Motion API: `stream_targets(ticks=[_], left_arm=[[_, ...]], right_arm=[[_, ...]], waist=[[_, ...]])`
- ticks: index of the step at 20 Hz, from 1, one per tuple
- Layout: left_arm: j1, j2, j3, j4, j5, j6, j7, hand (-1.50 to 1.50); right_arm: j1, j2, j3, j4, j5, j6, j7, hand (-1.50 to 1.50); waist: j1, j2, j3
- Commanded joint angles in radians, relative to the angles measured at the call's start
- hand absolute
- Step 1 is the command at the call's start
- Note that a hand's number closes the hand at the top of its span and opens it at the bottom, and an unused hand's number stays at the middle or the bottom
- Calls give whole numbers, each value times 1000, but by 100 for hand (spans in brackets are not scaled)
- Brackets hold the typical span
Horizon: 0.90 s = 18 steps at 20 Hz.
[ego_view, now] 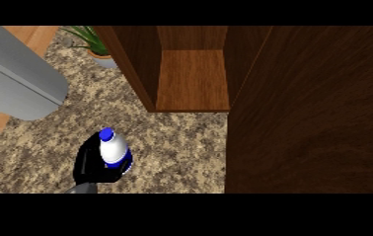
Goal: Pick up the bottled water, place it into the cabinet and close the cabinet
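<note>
A white bottle with a blue cap and blue base is seen against a black hand. The counter is speckled brown and beige. The cabinet and its door are dark wood-grained. A green plant in a grey pot is shown.

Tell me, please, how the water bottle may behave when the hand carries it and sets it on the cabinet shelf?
The bottle looks stiff, with smooth white sides, so it could slip a little in the left hand curled round it. It is tall and narrow with a blue cap, so it may tip if set down tilted on the cabinet shelf. Being round, it would probably roll if it fell over.
</note>
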Motion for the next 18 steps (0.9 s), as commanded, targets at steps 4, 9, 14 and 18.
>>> stream_targets(ticks=[4,9,14,18], left_arm=[[22,-47,-12,-88,31,50,-48,150],[25,-49,-79,-181,123,77,48,150],[-28,-49,-220,-329,214,240,153,150],[7,-49,-335,-474,227,312,243,150]], right_arm=[[-5,14,0,-102,-89,1,62,-150],[-39,2,-4,-118,-120,-21,111,-150],[-46,22,16,-122,-92,-34,125,-150],[-93,7,-35,-50,-106,-20,84,-150]], waist=[[3,1,0],[15,1,1],[11,-2,1],[5,-3,1]])
